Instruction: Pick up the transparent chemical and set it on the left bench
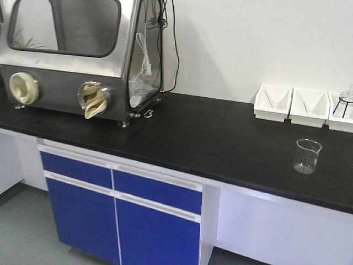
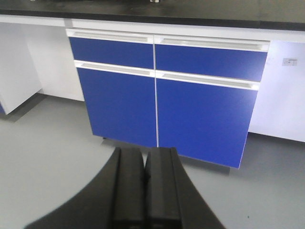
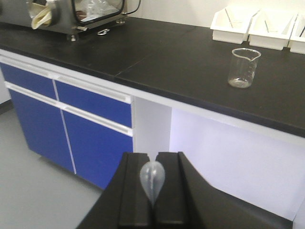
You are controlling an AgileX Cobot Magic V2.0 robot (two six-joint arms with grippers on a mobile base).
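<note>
While left gripper [image 2: 144, 153] sits closed and right gripper [image 3: 153, 155] pinches one bulb [image 3: 152, 177], we count one beaker [image 1: 307, 157], three white bins [image 1: 272, 102].

We see a long black counter [image 1: 220, 138] set against a white wall. At its left end stands a stainless-steel glove box with a glass window [image 1: 60, 77]. Two round ports in its front hold cream gloves [image 1: 95, 102], and a black cable [image 1: 176, 49] runs up the wall just behind it. Three white rectangular bins [image 1: 309, 107] sit side by side at the back right. Under the counter are blue drawers and doors with white handles [image 1: 83, 215], above a grey floor [image 2: 47, 157].
</note>
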